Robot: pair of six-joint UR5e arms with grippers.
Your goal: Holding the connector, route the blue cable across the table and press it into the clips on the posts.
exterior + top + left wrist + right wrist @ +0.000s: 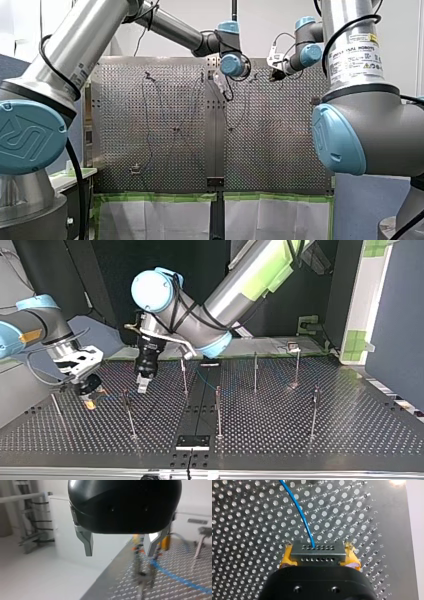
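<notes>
Right wrist view: my right gripper, yellow pads, clamps grey perforated metal connector; thin blue cable runs ahead from it. My left gripper: metal fingers spread wide.

The desk is shiny perforated metal, the connector dull grey metal, the cable smooth blue plastic. My left tool: bright metal fingers, glossy black shell.

My right gripper is covering the connector's rear, and the blue cable is running out of frame.
</notes>
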